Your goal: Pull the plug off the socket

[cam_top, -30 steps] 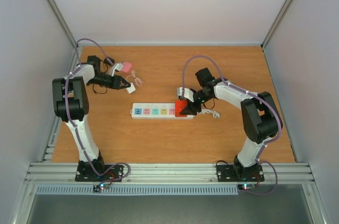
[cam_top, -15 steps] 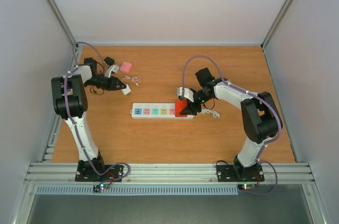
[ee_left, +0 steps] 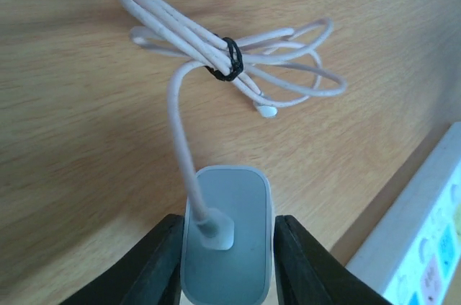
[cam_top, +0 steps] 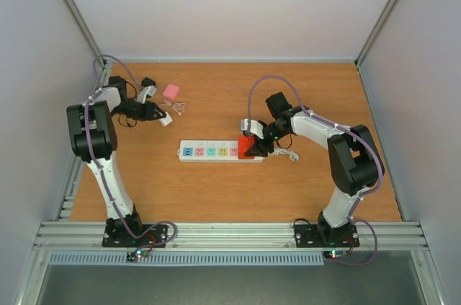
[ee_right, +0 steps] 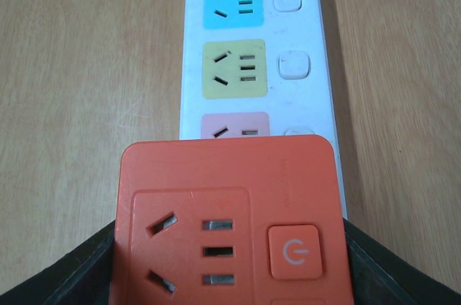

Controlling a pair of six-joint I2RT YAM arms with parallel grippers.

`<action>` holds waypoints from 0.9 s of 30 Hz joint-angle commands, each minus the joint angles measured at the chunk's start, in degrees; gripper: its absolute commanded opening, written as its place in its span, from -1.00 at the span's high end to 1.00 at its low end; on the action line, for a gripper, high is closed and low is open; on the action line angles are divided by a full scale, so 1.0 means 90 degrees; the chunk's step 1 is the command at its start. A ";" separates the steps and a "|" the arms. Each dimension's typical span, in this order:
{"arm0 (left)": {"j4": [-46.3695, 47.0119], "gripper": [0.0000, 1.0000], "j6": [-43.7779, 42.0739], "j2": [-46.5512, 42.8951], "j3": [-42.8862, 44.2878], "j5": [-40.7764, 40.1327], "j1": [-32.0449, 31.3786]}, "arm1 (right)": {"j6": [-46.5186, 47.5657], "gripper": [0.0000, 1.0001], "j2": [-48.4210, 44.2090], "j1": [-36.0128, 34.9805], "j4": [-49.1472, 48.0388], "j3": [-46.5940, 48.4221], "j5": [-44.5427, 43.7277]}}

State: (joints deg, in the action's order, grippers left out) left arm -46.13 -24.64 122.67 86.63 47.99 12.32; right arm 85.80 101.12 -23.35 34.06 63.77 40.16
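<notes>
The plug [ee_left: 229, 233] is a white rounded block with a thin white cord tied in a bundle [ee_left: 230, 60]. My left gripper [ee_left: 227, 247] is shut on its sides. Seen from above, the left gripper [cam_top: 164, 119] holds the plug at the far left of the table, well apart from the socket [cam_top: 212, 151], a long white strip with pastel outlets. An orange adapter block [ee_right: 230, 226] with a power button sits on the strip's right end. My right gripper [ee_right: 230, 269] is shut on it, a finger on each side; in the top view the right gripper [cam_top: 252, 148] stands there.
A small pink block [cam_top: 171, 91] lies beyond the cord bundle [cam_top: 176, 107] near the back left. The strip's short curly cord [cam_top: 288, 153] lies to the right of the orange block. A corner of the strip [ee_left: 425, 247] shows at the lower right in the left wrist view.
My left gripper has carried the white plug further left and back, dragging the cord bundle toward the pink block. The right arm and the strip have not moved.
</notes>
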 commanded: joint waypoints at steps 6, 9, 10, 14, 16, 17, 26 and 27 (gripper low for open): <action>0.0103 0.10 0.0064 0.0024 0.0104 -0.0546 0.0145 | -0.0090 0.24 0.0200 -0.0058 -0.0015 0.0009 -0.0361; 0.0196 -0.06 0.0043 -0.0120 0.0012 -0.0644 0.0156 | -0.0090 0.23 0.0193 -0.0053 -0.0013 0.0014 -0.0352; 0.0237 -0.12 0.0043 -0.0187 -0.0030 -0.0648 0.0155 | -0.0081 0.23 0.0193 -0.0052 -0.0013 0.0014 -0.0351; 0.0306 -0.34 -0.0223 -0.0615 -0.0201 -0.0393 0.0155 | -0.0080 0.22 0.0185 -0.0062 -0.0015 0.0014 -0.0333; 0.0366 -0.43 -0.0336 -0.0852 -0.0330 -0.0228 0.0155 | -0.0080 0.21 0.0181 -0.0053 -0.0025 0.0012 -0.0315; 0.0357 -0.48 -0.0381 -0.0951 -0.0367 -0.0148 0.0140 | -0.0080 0.19 0.0175 -0.0060 -0.0025 0.0005 -0.0300; 0.0529 -0.78 -0.1527 -0.2174 -0.1181 -0.0288 -0.0509 | -0.0061 -0.32 0.0121 -0.0055 -0.0123 0.0019 -0.0210; 0.0513 -0.78 -0.1770 -0.2291 -0.1287 -0.0297 -0.0656 | -0.0047 -0.36 0.0113 -0.0064 -0.0124 0.0031 -0.0198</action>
State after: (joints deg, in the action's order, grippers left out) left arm -43.00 -32.56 106.69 78.48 44.60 10.66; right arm 85.80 101.12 -23.38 34.02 63.77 40.34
